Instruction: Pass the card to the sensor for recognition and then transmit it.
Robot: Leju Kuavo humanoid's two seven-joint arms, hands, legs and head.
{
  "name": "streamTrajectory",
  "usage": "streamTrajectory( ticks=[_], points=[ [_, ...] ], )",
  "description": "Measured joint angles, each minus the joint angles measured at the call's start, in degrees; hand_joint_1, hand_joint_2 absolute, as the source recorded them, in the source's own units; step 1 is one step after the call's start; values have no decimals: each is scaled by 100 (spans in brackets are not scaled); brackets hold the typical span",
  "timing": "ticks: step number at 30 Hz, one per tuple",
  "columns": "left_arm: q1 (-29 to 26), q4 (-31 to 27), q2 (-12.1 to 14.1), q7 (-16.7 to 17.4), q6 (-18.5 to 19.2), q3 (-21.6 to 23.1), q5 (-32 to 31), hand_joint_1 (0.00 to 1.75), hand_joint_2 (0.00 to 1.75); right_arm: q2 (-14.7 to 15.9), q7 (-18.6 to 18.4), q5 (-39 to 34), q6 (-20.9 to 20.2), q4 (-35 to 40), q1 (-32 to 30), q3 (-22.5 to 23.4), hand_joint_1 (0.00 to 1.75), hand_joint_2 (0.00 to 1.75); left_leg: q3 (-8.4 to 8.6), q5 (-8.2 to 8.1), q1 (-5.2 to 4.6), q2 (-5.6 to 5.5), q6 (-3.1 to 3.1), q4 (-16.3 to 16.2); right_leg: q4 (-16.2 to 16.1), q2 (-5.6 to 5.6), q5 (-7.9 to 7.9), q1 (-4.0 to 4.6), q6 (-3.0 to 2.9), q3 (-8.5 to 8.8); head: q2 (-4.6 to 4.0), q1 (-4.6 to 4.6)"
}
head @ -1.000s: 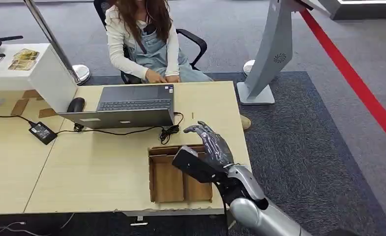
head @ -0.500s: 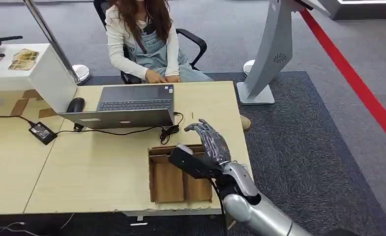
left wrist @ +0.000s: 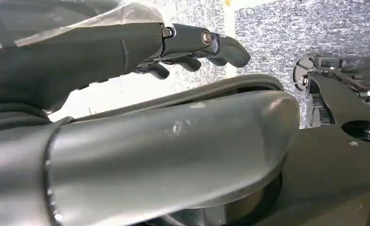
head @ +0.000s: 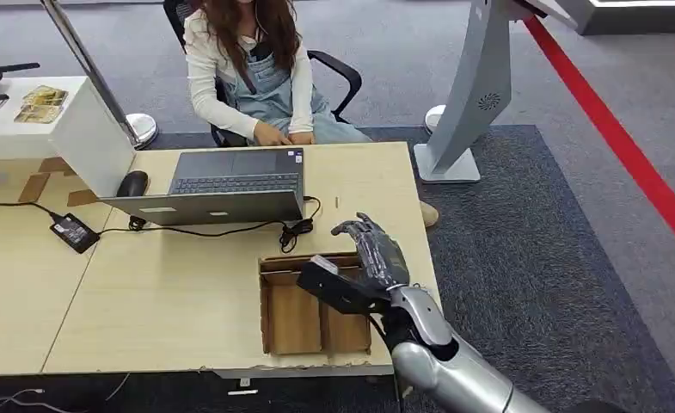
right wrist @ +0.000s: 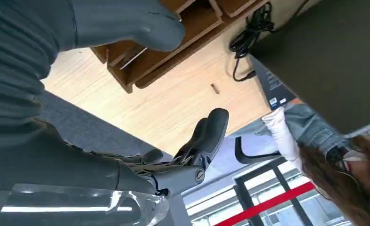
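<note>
The right hand [head: 375,251] of the silver right arm hovers above the far right corner of the shallow brown cardboard tray [head: 269,318] with its two open compartments. This tray, at the near edge of the pale wooden desk [head: 170,301], serves as the landmark. In the right wrist view the hand's thick grey thumb [right wrist: 126,23] and dark fingers [right wrist: 211,134] stand well apart with bare desk between them, so the hand is spread and holds nothing.

The left hand [left wrist: 192,44] appears in the left wrist view against grey carpet, its fingers curved slightly forward with nothing visible among them. Whether it counts as spread or closed cannot be told.

No card can be made out. If one lies in the tray, it sits under the arm's dark wrist block or is too flat to distinguish.

The step in hand is judged to be the first: reaching to the tray for the card, before any presentation to a sensor. The next move probably calls for lowering the hand into a compartment and pinching a thin flat object off its floor.

Just beyond the tray lie a coiled black cable [head: 297,229] and an open grey laptop [head: 222,185]. Farther still sits a person [head: 256,77] in a black chair.
</note>
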State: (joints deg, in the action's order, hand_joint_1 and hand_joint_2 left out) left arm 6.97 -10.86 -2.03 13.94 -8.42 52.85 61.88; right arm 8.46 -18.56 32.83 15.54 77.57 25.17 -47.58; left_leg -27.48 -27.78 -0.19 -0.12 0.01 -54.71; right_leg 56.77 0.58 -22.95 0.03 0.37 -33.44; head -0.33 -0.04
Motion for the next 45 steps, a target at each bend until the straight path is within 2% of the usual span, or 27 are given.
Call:
streamTrajectory(
  ticks=[8,10,15,19,26,33,45],
  points=[
    [-2,0,2,0,0,0,57,0,0,197,-236,218,-184,306,-94,0,61,175,1,0,0,0,0,0,0,0,0,0,0,-1,0,0],
    [-1,0,4,0,0,0,70,0,0,249,-286,275,-240,437,-137,4,47,175,1,0,0,0,0,0,0,0,0,0,0,0,0,0],
    [-1,0,11,0,0,0,76,0,0,319,-297,323,-286,677,-234,7,44,175,1,0,0,0,0,0,0,1,0,0,0,0,0,0],
    [-1,0,26,-2,-2,0,76,0,0,341,-280,332,-284,835,-294,4,44,175,0,0,0,0,0,0,0,1,0,1,0,0,2,0],
    [0,0,175,-2,133,0,136,0,0,253,-4,87,-267,903,-332,-15,45,175,-1,0,1,0,-1,0,0,1,0,4,-1,0,0,-2],
    [0,0,192,-55,50,0,114,0,0,92,105,72,-188,863,-349,-79,61,175,-3,0,1,0,-1,0,0,1,0,4,-1,0,0,0],
    [-2,0,197,-24,105,0,81,0,0,-66,140,105,-22,614,-308,-155,68,175,-3,0,1,0,-1,0,0,0,0,3,-1,0,0,0]
  ],
)
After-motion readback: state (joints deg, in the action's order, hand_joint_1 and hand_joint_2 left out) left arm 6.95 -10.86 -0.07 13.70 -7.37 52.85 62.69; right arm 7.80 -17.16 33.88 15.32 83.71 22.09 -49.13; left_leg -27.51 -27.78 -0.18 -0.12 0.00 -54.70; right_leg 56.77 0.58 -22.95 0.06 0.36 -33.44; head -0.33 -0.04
